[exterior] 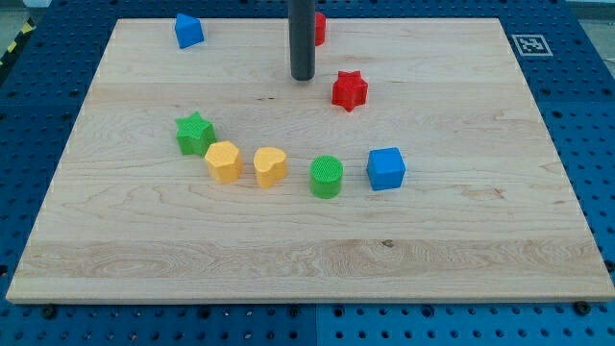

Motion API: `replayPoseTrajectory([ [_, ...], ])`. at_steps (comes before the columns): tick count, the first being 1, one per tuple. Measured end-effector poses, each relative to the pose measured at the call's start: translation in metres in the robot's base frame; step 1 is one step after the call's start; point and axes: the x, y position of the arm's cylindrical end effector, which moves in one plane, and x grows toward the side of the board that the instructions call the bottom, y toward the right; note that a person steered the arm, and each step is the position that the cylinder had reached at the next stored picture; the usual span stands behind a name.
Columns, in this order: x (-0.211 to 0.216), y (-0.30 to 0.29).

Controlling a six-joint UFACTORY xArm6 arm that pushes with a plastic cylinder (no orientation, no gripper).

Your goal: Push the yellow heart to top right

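We see a pale wooden board [307, 259] lying on a blue perforated bench [586, 115], with a black-and-white marker [531, 43] by its top right corner.

My tip [303, 77] rests on the board near the view's top, rod standing upright.

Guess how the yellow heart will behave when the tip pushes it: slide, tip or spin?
The yellow heart looks squat and flat-based, so it likely slides rather than tips. Its lobed outline may make it rotate off my tip. The wooden board looks smooth, so probably low drag.
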Motion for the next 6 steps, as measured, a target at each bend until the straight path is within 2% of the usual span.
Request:
replayPoseTrajectory([
  [1,0.007,0.014],
  [3,0.083,0.083],
  [4,0.078,0.036],
  [6,0.043,-0.138],
])
